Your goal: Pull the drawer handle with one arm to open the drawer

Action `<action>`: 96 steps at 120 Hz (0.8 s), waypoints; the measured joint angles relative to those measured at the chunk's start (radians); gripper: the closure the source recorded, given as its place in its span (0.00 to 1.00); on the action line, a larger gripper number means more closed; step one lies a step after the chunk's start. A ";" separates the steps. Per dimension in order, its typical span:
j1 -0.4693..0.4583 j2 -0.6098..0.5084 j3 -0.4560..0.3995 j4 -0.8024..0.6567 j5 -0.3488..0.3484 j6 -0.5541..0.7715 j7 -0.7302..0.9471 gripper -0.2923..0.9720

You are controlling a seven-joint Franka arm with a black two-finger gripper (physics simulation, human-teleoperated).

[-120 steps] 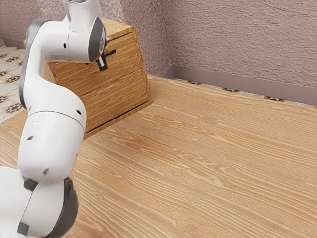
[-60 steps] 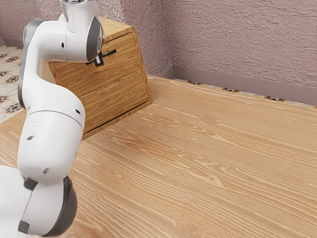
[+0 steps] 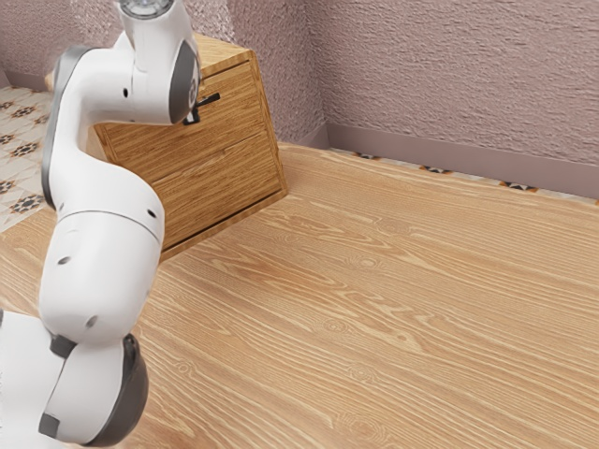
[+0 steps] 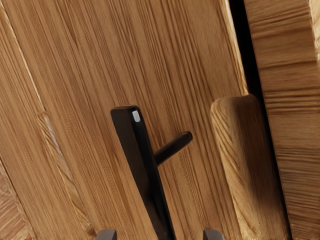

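Note:
A wooden cabinet (image 3: 211, 164) with two drawers stands against the back wall at the exterior view's upper left. The upper drawer (image 3: 234, 103) carries a black bar handle (image 3: 210, 97), and its front looks flush with the cabinet. My gripper (image 3: 195, 114) is at that handle, mostly hidden behind my white forearm. In the wrist view the handle (image 4: 140, 165) runs between my two fingertips (image 4: 106, 233), with a gap on each side. The gripper (image 4: 159, 234) is open around the bar. A dark slit (image 4: 245, 45) runs beside the drawer front.
A wide wood-grain tabletop (image 3: 393, 299) stretches to the exterior view's right. A rough pink wall (image 3: 449, 65) with a grey skirting closes the back. Patterned tiles (image 3: 19, 140) lie left of the cabinet. A rounded wooden edge (image 4: 245, 170) sits beside the handle.
My hand has moved up to the handle. The fingers that showed just below it are now nearly hidden behind my forearm. The drawer front has not visibly moved.

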 joint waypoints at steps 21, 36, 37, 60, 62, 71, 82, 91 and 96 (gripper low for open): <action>0.011 -0.007 -0.007 0.006 -0.011 0.011 0.010 0.65; 0.012 -0.009 -0.016 0.001 -0.018 0.014 0.016 0.66; 0.012 -0.009 -0.016 0.000 -0.019 0.014 0.016 0.66; 0.012 -0.009 -0.016 -0.005 -0.033 0.015 0.024 0.68; 0.012 -0.008 -0.016 -0.005 -0.033 0.015 0.024 0.68; 0.012 -0.008 -0.017 -0.005 -0.035 0.015 0.026 0.69; 0.012 -0.008 -0.018 -0.005 -0.036 0.014 0.028 0.70; 0.012 -0.008 -0.018 -0.005 -0.036 0.014 0.029 0.71; 0.012 -0.008 -0.018 -0.005 -0.037 0.013 0.029 0.71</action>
